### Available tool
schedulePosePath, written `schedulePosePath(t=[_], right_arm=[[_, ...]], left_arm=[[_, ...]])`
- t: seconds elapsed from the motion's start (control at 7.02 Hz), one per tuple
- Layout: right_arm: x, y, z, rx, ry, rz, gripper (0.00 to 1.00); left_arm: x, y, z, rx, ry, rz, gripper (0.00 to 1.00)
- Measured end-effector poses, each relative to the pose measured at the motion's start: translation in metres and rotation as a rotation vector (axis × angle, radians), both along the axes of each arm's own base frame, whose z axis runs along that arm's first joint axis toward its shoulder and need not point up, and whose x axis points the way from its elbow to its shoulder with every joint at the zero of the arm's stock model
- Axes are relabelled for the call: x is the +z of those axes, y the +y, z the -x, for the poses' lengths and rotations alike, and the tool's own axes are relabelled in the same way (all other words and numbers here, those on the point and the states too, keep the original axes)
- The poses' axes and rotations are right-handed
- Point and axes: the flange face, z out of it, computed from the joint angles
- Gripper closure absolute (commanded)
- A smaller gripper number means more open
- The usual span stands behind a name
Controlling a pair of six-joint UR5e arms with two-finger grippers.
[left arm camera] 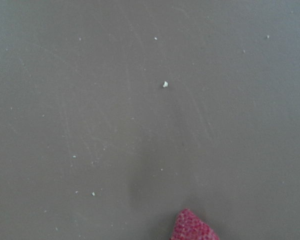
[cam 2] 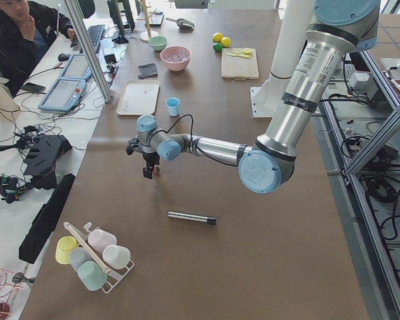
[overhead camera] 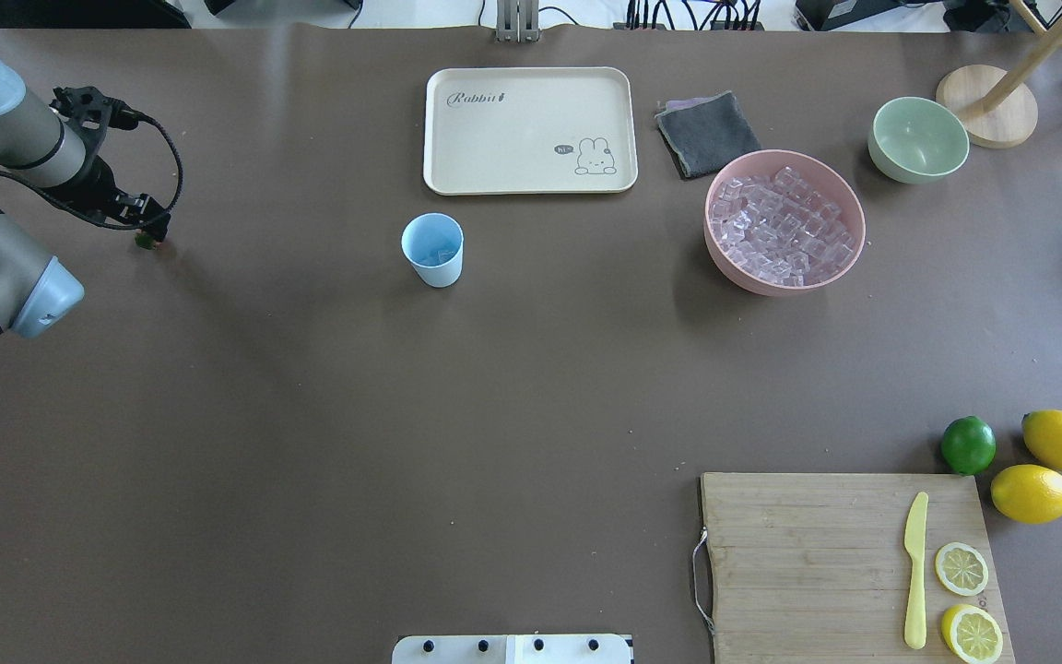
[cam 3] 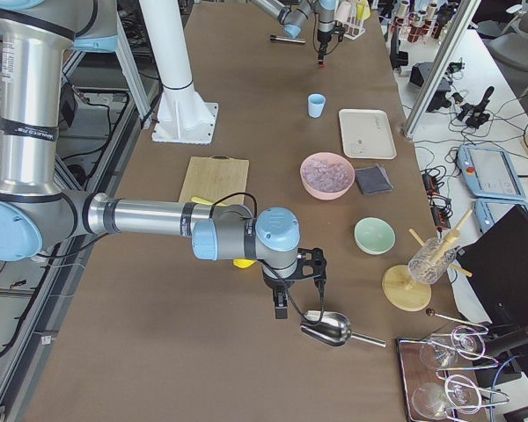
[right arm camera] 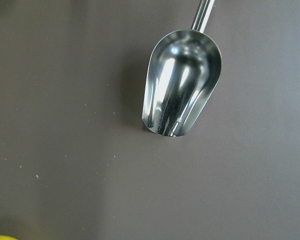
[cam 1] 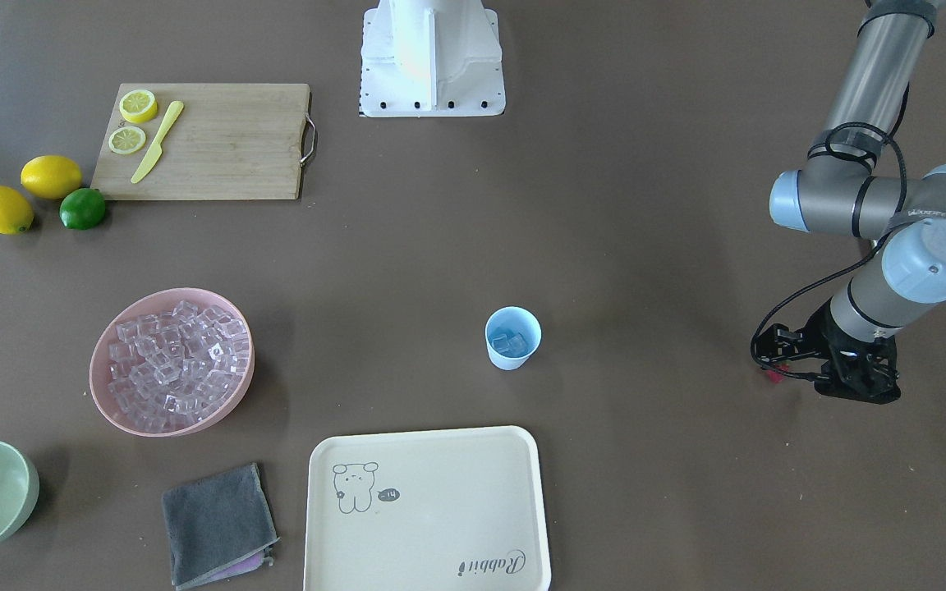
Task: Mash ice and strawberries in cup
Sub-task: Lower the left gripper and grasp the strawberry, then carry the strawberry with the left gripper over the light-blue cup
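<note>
Brown table [overhead camera: 310, 415], blue cup [overhead camera: 434, 269], left end effector [overhead camera: 149, 235] above strawberry [left arm camera: 194, 227], person [cam 2: 17, 40] alongside

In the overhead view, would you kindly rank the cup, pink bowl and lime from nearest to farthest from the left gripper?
1. cup, left of centre
2. pink bowl, right of centre
3. lime, far right, by the lemons

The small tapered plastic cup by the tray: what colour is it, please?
The cup is light blue; the front-facing view shows it best.
</note>
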Motion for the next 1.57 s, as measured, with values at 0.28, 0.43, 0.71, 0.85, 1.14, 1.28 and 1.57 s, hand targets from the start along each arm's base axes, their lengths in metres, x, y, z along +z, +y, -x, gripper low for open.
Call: schedulePosePath(t=[0.28, 0.43, 0.71, 0.85, 1.14, 1.28, 1.57], right_arm=[[0.0, 0.0, 0.0, 0.0, 0.0, 0.001, 0.0], [0.0, 0.001, 0.0, 0.0, 0.0, 0.002, 0.0], [0.0, 0.001, -0.001, 0.001, 0.0, 0.001, 0.0], [-0.001, 0.001, 0.0, 0.001, 0.0, -0.001, 0.0], [-0.004, 0.0, 0.0, 0.0, 0.0, -0.004, 0.0], [-0.003, 0.001, 0.0, 0.001, -0.001, -0.004, 0.0], [-0.003, 0.002, -0.001, 0.001, 0.0, -0.006, 0.0]], left_arm=[[-0.001, 0.003, -0.009, 0.011, -0.005, -0.006, 0.9], [-0.001, 0.004, -0.012, 0.011, -0.005, -0.005, 1.0], [-0.008, 0.003, -0.012, -0.006, 0.006, 0.003, 1.0], [-0.021, -0.003, -0.012, -0.015, 0.017, -0.001, 1.0], [-0.074, -0.024, -0.018, -0.094, 0.065, 0.018, 1.0], [-0.11, -0.026, -0.025, -0.153, 0.112, 0.045, 1.0], [-0.191, 0.006, -0.064, -0.259, 0.232, 0.165, 1.0]])
